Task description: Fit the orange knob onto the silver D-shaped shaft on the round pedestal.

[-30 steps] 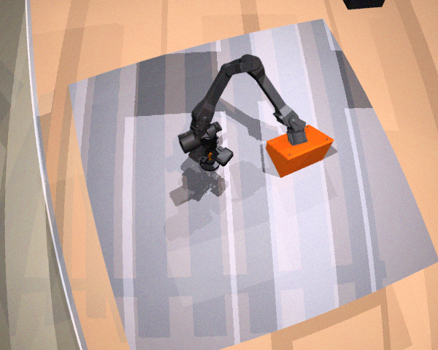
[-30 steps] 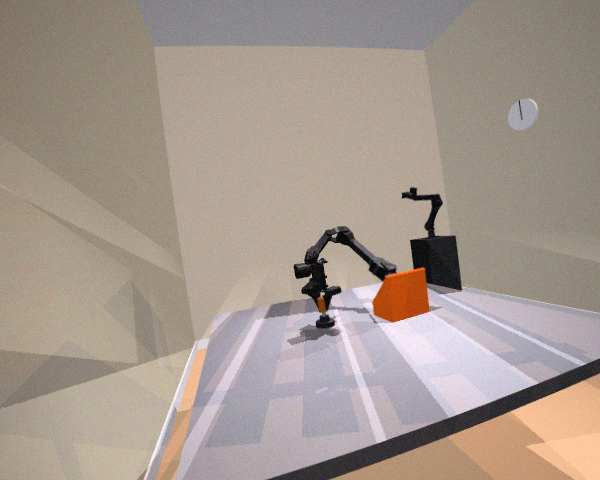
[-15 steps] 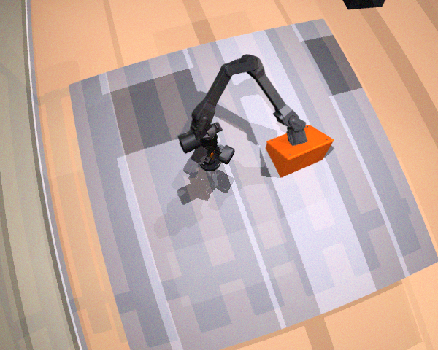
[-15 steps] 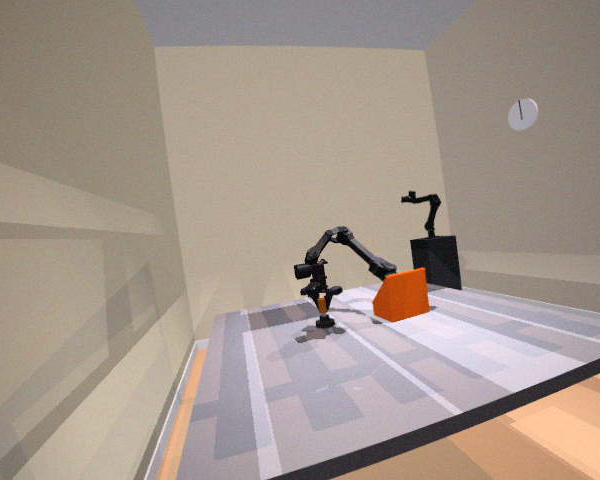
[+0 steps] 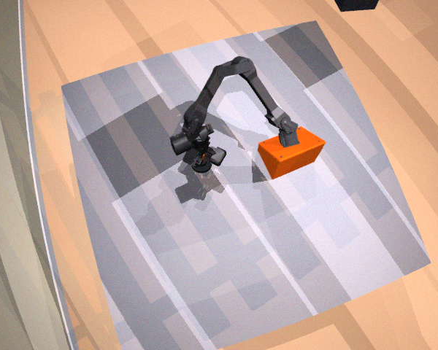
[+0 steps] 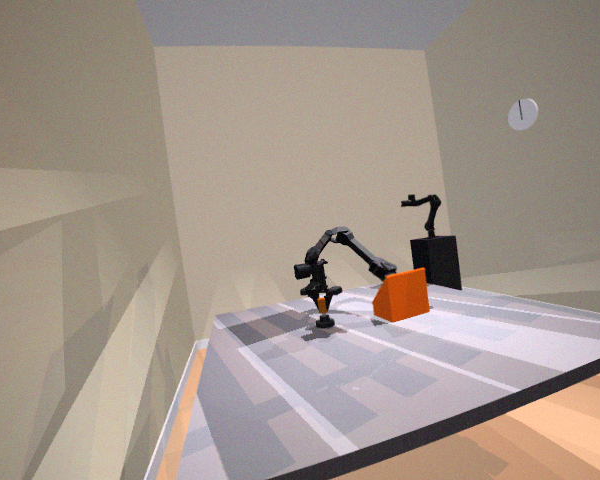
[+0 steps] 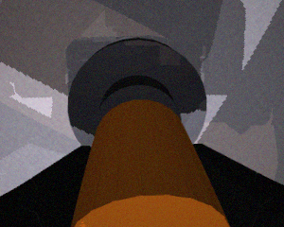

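Pale beige walls rise around a desk point(image 5: 257, 320) point(image 6: 445, 418) streaked with grey, lilac and white bands, and light shows an orange-tan floor point(image 5: 419, 150) point(image 6: 564, 428) beyond its edges. Toward the left of the desk, the tool point(image 5: 203, 156) point(image 6: 321, 304) point(image 7: 141, 155) points down and pinches the orange knob point(image 5: 203, 157) point(image 6: 321, 305) point(image 7: 142, 156) between its fingers. Directly beneath is the dark round pedestal point(image 5: 201, 168) point(image 6: 324, 323) point(image 7: 137, 54); the knob is upright above its wide base, and the silver shaft cannot be made out. Whether the flat sides line up is also hidden. From there the dark arm point(image 5: 236, 66) point(image 6: 340, 233) arches up and over to the right, down to an orange block point(image 5: 298, 162) point(image 6: 406, 297) with slanted sides. Farther right in the exterior view, a second dark arm point(image 6: 433, 206) stands on a black box point(image 6: 437, 260), and a round white clock point(image 6: 522, 114) hangs on the wall.
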